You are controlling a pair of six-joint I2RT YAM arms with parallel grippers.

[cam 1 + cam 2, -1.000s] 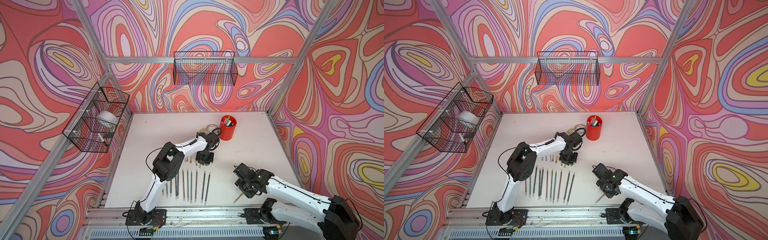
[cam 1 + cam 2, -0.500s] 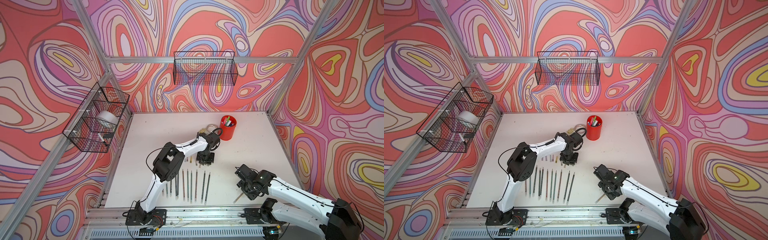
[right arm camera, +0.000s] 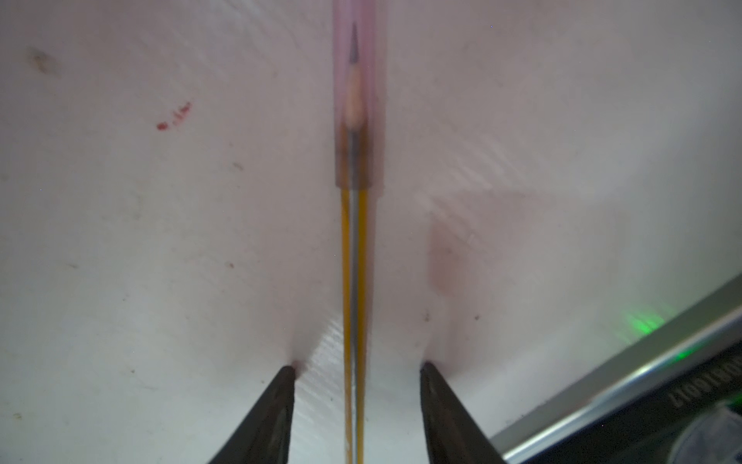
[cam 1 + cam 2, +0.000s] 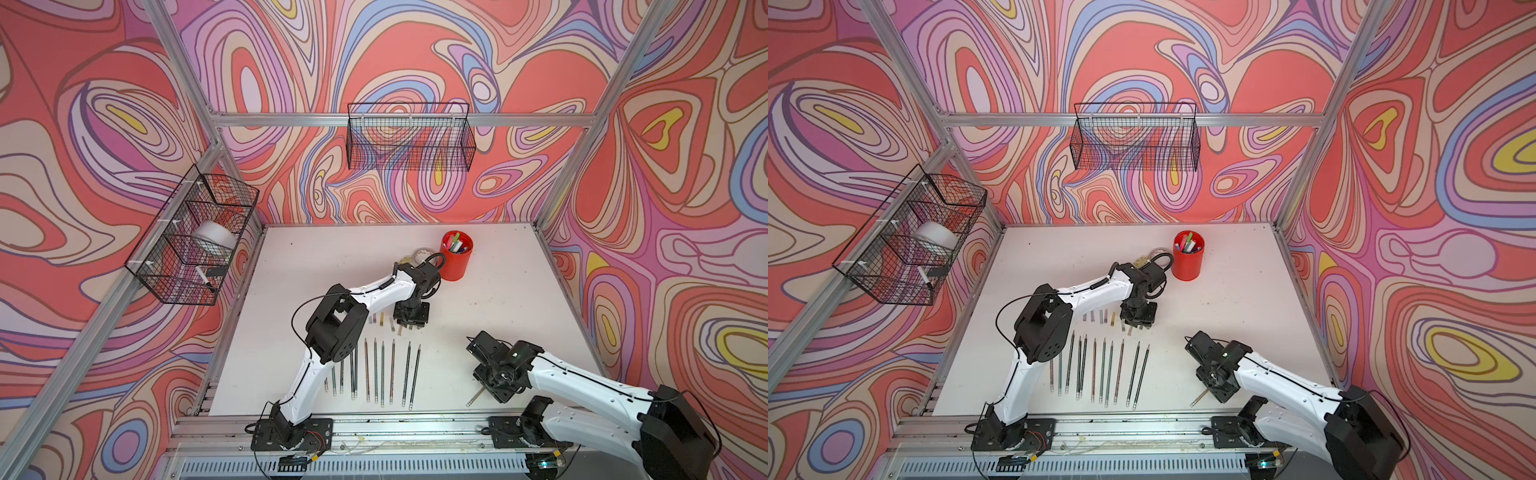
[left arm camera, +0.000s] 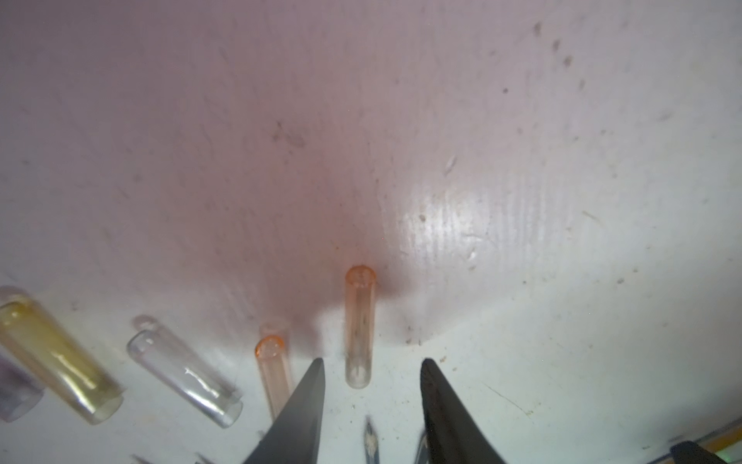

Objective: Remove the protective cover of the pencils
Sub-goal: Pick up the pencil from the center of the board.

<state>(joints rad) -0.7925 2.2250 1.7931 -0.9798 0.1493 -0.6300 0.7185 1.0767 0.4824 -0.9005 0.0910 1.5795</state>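
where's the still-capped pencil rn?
Right wrist view: capped pencil lies between the right gripper's open jaws. Both top views: table's right side by the front rail, apart from the pencil row.

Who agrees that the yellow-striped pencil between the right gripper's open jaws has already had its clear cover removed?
Wrong: the right wrist view shows the yellow-striped pencil between the right gripper's open jaws with its clear cover still on, over the sharpened tip.
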